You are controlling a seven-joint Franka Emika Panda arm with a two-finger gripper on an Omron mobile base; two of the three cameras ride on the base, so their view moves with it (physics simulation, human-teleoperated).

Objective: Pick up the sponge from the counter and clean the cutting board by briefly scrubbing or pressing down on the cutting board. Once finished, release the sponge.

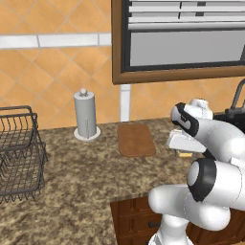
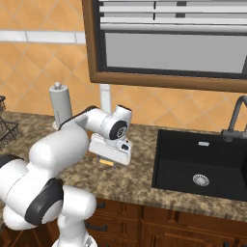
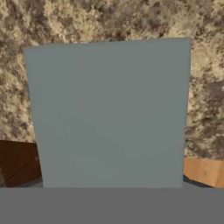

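Right of the cutting board (image 1: 136,139), gripper (image 2: 109,157) over sponge (image 3: 109,113), jaw state unclear; off-centre pinch risks slipping.

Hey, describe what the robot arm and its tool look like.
The arm is glossy white with rounded, bulbous links and dark grey to black bands at the joints. Its tool has a boxy white housing. No cables are visible, but a round logo is on the dark joint cap near the wrist.

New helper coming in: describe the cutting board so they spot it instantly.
Start at the dark-framed window above the speckled granite counter. Below its left corner, by the wall, lies the cutting board. It is a flat brown wooden slab with rounded corners, right of the upright white paper-towel holder.
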